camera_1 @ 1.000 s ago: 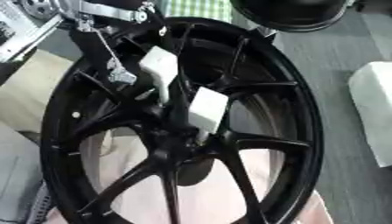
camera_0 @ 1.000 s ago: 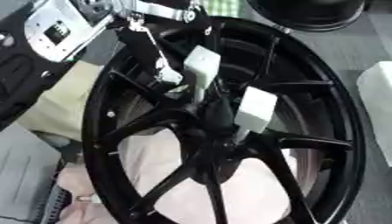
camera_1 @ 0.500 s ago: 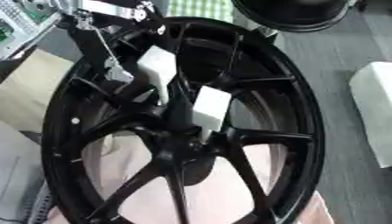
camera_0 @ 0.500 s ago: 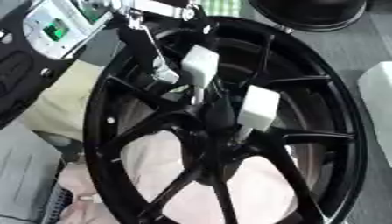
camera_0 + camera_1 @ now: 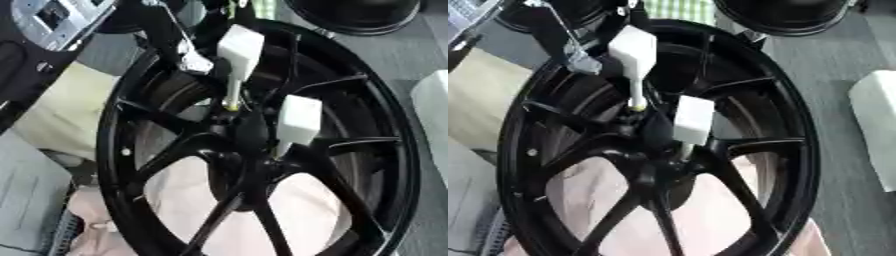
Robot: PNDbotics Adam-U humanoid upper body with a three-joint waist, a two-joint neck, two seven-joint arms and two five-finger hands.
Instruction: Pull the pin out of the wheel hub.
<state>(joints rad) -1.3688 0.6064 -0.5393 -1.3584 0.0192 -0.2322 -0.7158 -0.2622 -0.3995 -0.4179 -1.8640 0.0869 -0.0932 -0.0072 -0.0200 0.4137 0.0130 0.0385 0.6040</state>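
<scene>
A black spoked wheel hub [image 5: 385, 150] fills both views, tilted. Two white pins with block-shaped heads stand near its centre. The upper pin [image 5: 238, 50] is raised, its thin shaft bare down to a yellowish tip [image 5: 230, 106] just above the hub's centre. My left hand [image 5: 188, 52] comes in from the upper left and is curled at this pin's head, a silver fingertip [image 5: 581, 63] beside it. The lower pin [image 5: 297, 120] sits in the hub to the right of centre. My right hand shows in neither view.
A second dark wheel [image 5: 359, 15] lies at the top right. A white block [image 5: 433, 110] stands at the right edge. Pink cloth [image 5: 297, 210] shows through the spokes, and a beige surface [image 5: 61, 120] lies to the left.
The upper pin has risen with my left hand, so its shaft now shows above the hub. The lower pin has kept its place. The camera has shifted a little.
</scene>
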